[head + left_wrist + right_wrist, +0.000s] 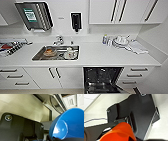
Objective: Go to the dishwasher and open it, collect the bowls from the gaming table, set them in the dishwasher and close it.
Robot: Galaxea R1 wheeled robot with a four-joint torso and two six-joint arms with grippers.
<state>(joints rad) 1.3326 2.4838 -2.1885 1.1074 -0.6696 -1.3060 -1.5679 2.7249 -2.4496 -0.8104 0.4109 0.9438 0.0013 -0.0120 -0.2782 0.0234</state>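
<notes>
Right of the sink (56, 53), dishwasher (102, 80) gapes; fingers' grip on bowls unclear.

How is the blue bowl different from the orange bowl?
The blue bowl is bright blue; the orange bowl is orange-red. The blue bowl is seen by the left wrist camera, the orange bowl by the right wrist camera. The blue bowl shows its shiny hollow inside; the orange bowl shows mostly its outside and rim. Both are smooth, plain bowls, seen very close to a wrist camera.

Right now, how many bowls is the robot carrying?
2. A blue bowl shows close up at the left wrist camera, and an orange-red bowl at the right wrist camera. Others may be hidden.
</notes>
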